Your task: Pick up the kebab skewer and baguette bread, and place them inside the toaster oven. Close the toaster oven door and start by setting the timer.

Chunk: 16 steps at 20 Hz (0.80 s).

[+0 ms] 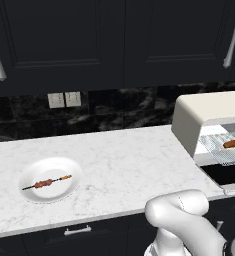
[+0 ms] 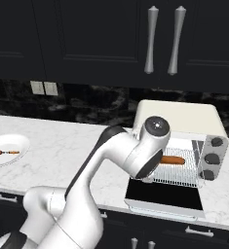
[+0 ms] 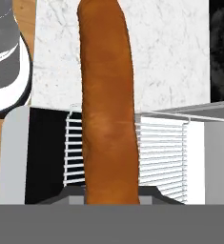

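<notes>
Left base view: the kebab skewer (image 1: 47,183) lay on the white plate (image 1: 69,167) at 8 o'clock on the table (image 1: 129,160); the baguette bread (image 1: 234,143) sat at 3 o'clock in the toaster oven (image 1: 199,112).

Right base view: the toaster oven door (image 2: 165,195) hung open.

Hand view: the gripper (image 3: 111,202) was clamped on the baguette bread over the wire rack (image 3: 161,152). Step in hand: loading; release appeared next, then the skewer.
</notes>
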### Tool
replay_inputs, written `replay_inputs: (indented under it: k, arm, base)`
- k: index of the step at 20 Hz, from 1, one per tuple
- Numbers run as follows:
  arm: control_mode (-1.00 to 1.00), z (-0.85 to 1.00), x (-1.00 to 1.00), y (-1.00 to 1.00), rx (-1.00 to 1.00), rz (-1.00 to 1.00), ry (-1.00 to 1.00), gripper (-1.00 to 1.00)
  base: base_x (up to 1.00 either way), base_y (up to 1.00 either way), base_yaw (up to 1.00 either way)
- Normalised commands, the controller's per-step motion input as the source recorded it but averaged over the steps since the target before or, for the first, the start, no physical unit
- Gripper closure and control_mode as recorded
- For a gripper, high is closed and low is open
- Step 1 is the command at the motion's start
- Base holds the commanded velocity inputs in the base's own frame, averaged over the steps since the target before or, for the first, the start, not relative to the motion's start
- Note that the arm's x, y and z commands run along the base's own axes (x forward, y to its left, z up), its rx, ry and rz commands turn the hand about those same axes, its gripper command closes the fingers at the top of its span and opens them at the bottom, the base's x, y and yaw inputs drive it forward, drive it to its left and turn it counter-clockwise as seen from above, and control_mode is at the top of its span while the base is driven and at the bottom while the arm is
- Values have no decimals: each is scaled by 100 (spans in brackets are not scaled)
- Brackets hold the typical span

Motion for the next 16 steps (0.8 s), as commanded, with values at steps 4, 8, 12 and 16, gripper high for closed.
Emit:
replay_inputs:
  k: [4, 8, 12, 16]
  arm:
    - [-100, -3, 47, -42, 7, 2, 0, 100]
    - [-100, -12, 44, -9, 13, 5, 0, 100]
    - [-100, -13, 26, -7, 12, 8, 0, 100]
    - [-100, -5, 28, -9, 10, 8, 0, 100]
  base:
    - [0, 0, 0]
    - [0, 0, 0]
    - [0, 0, 0]
    - [0, 0, 0]
